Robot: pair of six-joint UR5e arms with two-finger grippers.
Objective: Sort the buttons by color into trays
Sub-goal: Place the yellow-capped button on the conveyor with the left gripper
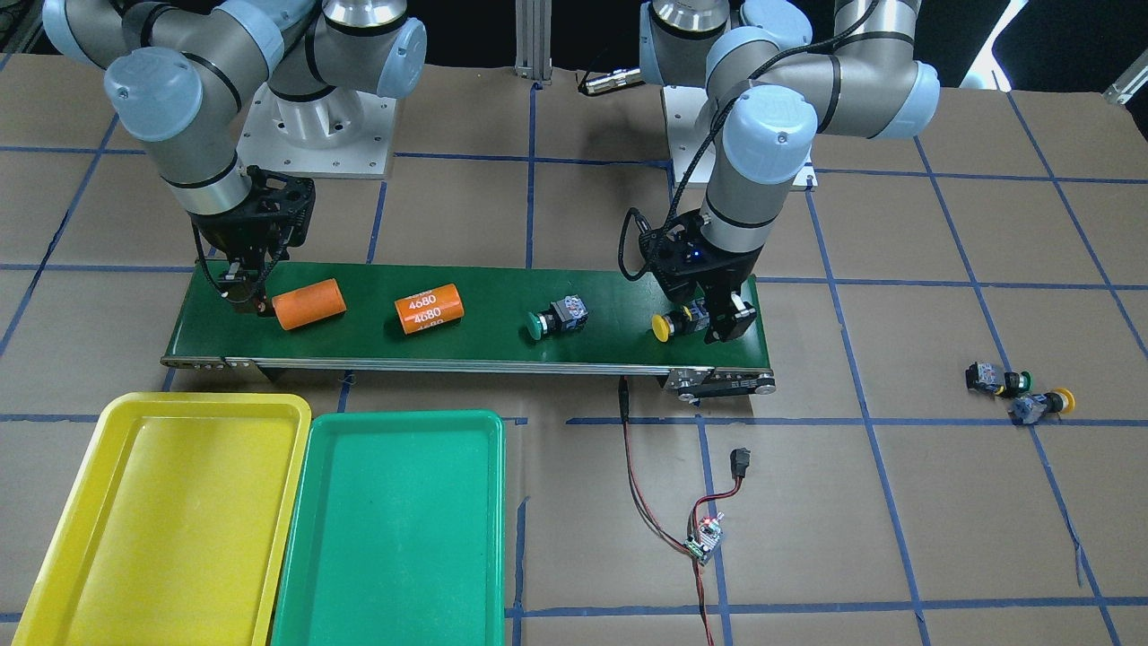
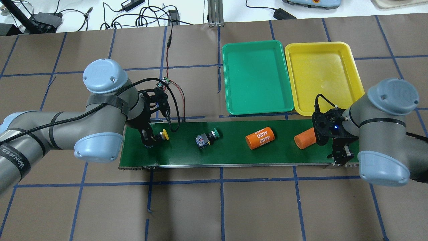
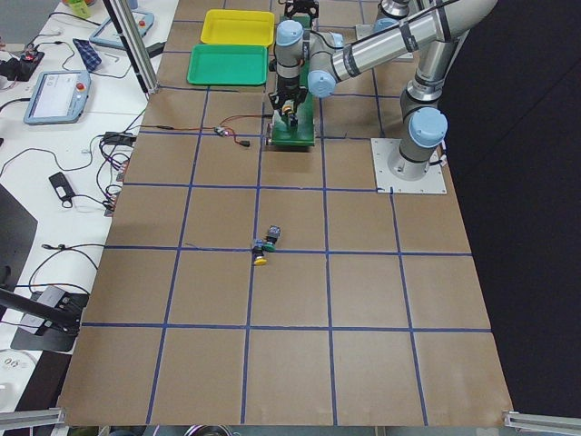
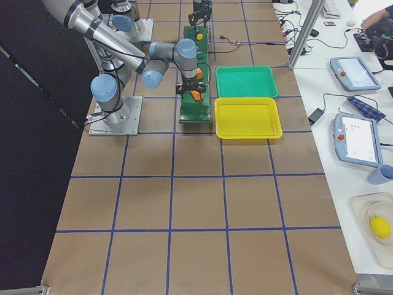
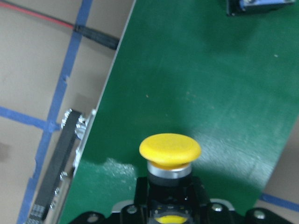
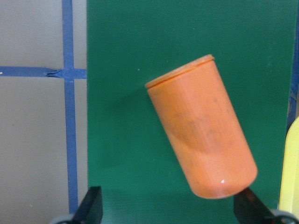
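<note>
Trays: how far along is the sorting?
Done: nothing; the yellow tray and green tray are empty. In hand: nothing; the left pincer is open above a yellow button lying on the belt. Left: the green and yellow buttons on the belt, plus a second green button and second yellow button on the table. The right pincer hangs open by an orange cylinder.

the brown bench carries a green belt, a yellow tray and a green tray. a green button and a yellow button lie well aside.
</note>
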